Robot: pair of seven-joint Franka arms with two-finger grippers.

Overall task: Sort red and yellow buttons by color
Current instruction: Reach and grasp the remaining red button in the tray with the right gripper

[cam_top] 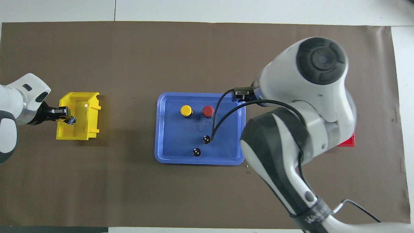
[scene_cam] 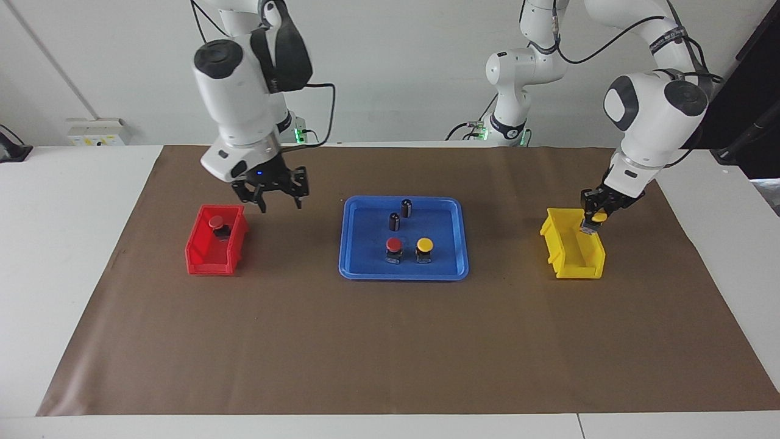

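Note:
A red button [scene_cam: 393, 245] and a yellow button [scene_cam: 425, 245] stand side by side in the blue tray [scene_cam: 359, 268], on the side farther from the robots. A second red button [scene_cam: 216, 222] lies in the red bin [scene_cam: 207, 259]. My right gripper [scene_cam: 280, 205] hangs open and holds nothing, above the mat between the red bin and the tray. My left gripper [scene_cam: 592, 214] is shut on another yellow button [scene_cam: 600, 217], just above the yellow bin [scene_cam: 573, 256] at its middle. From overhead that left gripper [cam_top: 67, 117] sits over the yellow bin [cam_top: 81, 129].
Two small dark cylinders [scene_cam: 406, 207] [scene_cam: 395, 221] stand in the tray on the side nearer the robots. A brown mat [scene_cam: 390, 341] covers the table. In the overhead view the right arm [cam_top: 304, 106] hides most of the red bin [cam_top: 346, 142].

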